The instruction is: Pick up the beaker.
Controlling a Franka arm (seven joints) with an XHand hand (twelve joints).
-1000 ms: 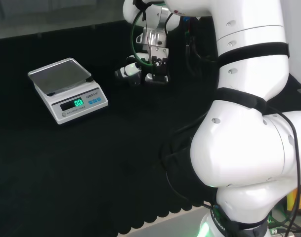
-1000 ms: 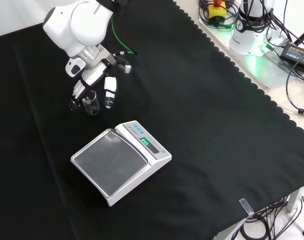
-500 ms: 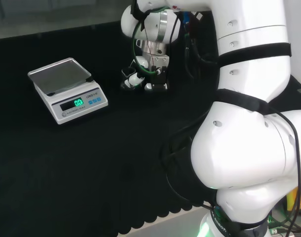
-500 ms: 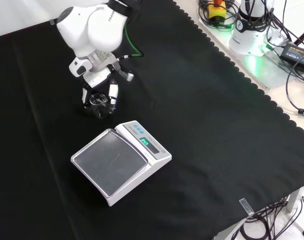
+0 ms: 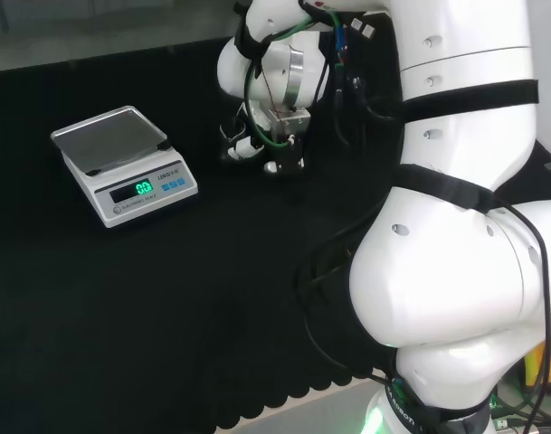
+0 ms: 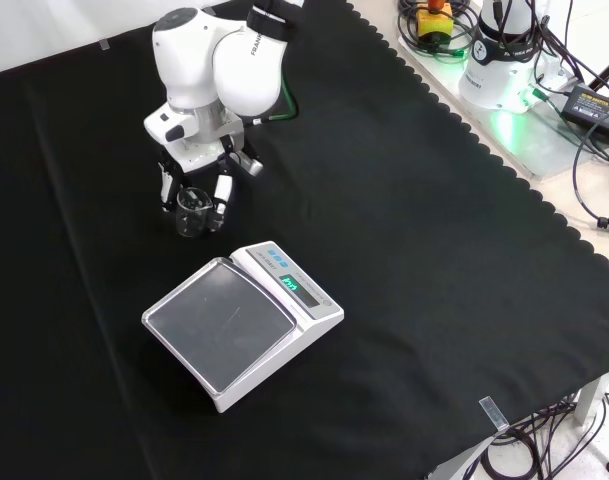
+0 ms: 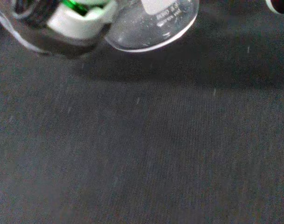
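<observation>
The beaker (image 6: 192, 212) is a small clear glass vessel standing upright on the black cloth, just beyond the scale in the front view. The hand (image 6: 196, 160) comes down over it from above. Its fingers (image 6: 222, 192) are curled on both sides of the glass, and the beaker sits between them. In the wrist view the beaker's round base (image 7: 153, 25) is close, with a white and black finger (image 7: 74, 21) against its side. In the head view the hand (image 5: 257, 140) hangs under the arm's white link, to the right of the scale; the glass is hard to make out there.
A white digital scale (image 6: 239, 320) with a grey pan stands on the cloth close in front of the beaker in the front view; in the head view the scale (image 5: 121, 163) lies left of the hand. Cables and a power unit (image 6: 504, 70) lie off the cloth's edge.
The hand has swung over the beaker and its spread fingers have drawn in around the glass. The arm's link has turned toward the scale. The beaker has shifted slightly toward the scale.
</observation>
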